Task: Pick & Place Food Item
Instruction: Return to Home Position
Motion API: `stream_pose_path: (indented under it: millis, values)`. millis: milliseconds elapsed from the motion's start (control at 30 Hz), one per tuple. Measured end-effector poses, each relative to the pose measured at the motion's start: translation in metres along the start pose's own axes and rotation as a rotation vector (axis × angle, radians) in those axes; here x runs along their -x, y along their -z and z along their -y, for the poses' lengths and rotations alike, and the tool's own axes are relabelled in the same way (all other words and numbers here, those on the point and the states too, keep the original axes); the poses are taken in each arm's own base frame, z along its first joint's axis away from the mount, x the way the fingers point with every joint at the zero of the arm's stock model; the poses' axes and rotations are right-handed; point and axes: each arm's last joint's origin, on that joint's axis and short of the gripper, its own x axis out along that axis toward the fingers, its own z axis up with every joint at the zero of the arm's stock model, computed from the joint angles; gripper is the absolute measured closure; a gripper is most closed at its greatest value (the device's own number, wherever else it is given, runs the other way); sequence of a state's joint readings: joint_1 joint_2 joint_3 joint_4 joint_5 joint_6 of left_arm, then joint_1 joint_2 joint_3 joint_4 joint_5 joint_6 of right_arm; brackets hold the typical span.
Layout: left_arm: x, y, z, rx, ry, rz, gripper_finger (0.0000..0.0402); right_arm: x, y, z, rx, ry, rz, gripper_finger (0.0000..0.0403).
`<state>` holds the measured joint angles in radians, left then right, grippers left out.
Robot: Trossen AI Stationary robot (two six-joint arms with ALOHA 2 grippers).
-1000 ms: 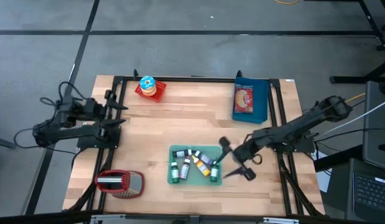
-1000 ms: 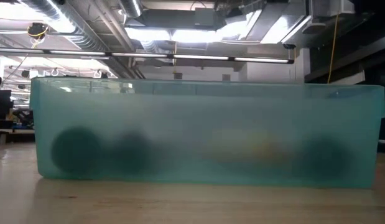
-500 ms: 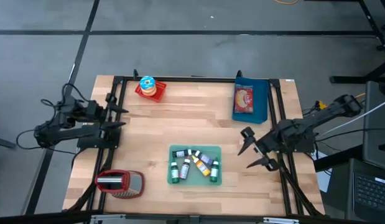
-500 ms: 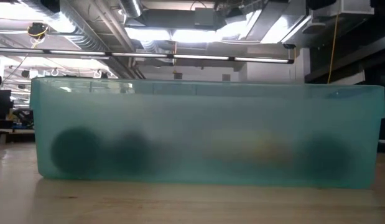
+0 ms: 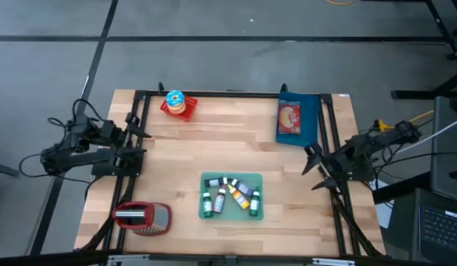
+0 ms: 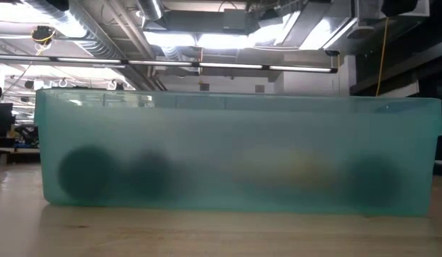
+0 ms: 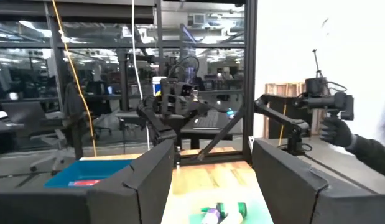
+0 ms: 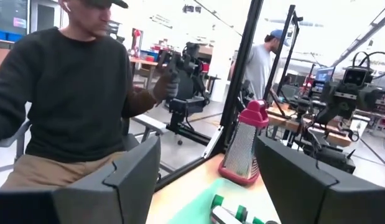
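Note:
A teal tray (image 5: 232, 212) sits on the wooden table near its front middle, with several small bottles (image 5: 229, 194) lying in it. The low view shows only its frosted wall (image 6: 235, 153). A doughnut-like toy on a red plate (image 5: 176, 104) stands at the far left. A red packet (image 5: 297, 120) lies in a blue tray at the far right. My left gripper (image 5: 137, 135) waits open at the table's left edge, nothing between its fingers (image 7: 211, 180). My right gripper (image 5: 312, 167) is open at the right edge, level and pointing across the table, clear of the tray (image 8: 208, 180).
A red-handled grater (image 5: 142, 216) stands at the near left corner (image 8: 245, 144). Black frame rails run along the table's left, far and right sides (image 5: 213, 94). Beyond the table a person in a dark sweater (image 8: 61, 99) sits, and another person stands farther back (image 8: 260, 59).
My right gripper has drawn back level from over the tray's right side to the table's right edge, rolling a little and staying open. The tray and its bottles have kept their place.

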<state>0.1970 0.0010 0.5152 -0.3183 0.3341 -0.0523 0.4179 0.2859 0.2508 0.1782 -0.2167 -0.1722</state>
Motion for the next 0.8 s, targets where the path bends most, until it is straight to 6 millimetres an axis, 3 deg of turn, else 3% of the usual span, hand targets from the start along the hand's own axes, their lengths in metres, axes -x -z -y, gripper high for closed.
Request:
stream_pose_path:
  millis: [500,733,800]
  values:
    - [0.0,0.002,-0.003,-0.065,-0.113,-0.022,0.0187,0.025,0.003,-0.005,-0.009,0.054,0.009,0.0138]
    - [-0.018,0.043,-0.012,-0.079,-0.136,-0.057,0.0187,0.018,0.058,-0.008,-0.02,0.186,-0.048,0.0138]
    - [-0.023,0.059,-0.015,-0.07,-0.138,-0.078,0.0187,0.02,0.057,-0.007,-0.027,0.236,-0.033,0.0138]
